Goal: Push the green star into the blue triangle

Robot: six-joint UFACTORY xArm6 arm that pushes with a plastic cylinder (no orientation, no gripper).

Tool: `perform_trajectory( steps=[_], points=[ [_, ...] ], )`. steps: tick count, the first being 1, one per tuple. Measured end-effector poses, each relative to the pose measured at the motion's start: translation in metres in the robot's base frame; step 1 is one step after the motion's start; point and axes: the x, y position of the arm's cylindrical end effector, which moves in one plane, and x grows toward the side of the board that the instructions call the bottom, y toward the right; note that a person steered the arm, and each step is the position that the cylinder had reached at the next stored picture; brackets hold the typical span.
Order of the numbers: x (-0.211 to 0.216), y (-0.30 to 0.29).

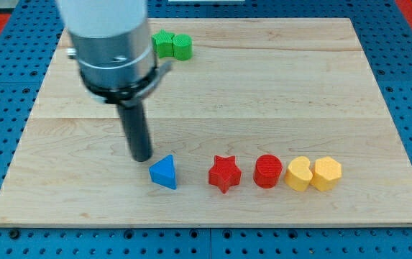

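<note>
The blue triangle (164,173) lies on the wooden board (263,93) at the view's lower middle-left. The green star (164,43) sits near the board's top edge, partly hidden by the arm's grey body, touching a green round block (182,47) on its right. My tip (142,157) stands just left of and slightly above the blue triangle, very close to it, far below the green star.
A row lies right of the blue triangle: a red star (224,173), a red cylinder (267,171), a yellow heart-like block (298,173) and a yellow hexagon (326,173), the last two touching. A blue pegboard (407,65) surrounds the board.
</note>
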Motion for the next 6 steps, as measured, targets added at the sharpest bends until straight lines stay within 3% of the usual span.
perform_trajectory(
  steps=[1,3,4,5,6],
  points=[
    [-0.049,-0.023],
    [-0.157,0.119],
    [-0.24,0.121],
    [-0.293,0.099],
    [-0.28,0.057]
  ],
)
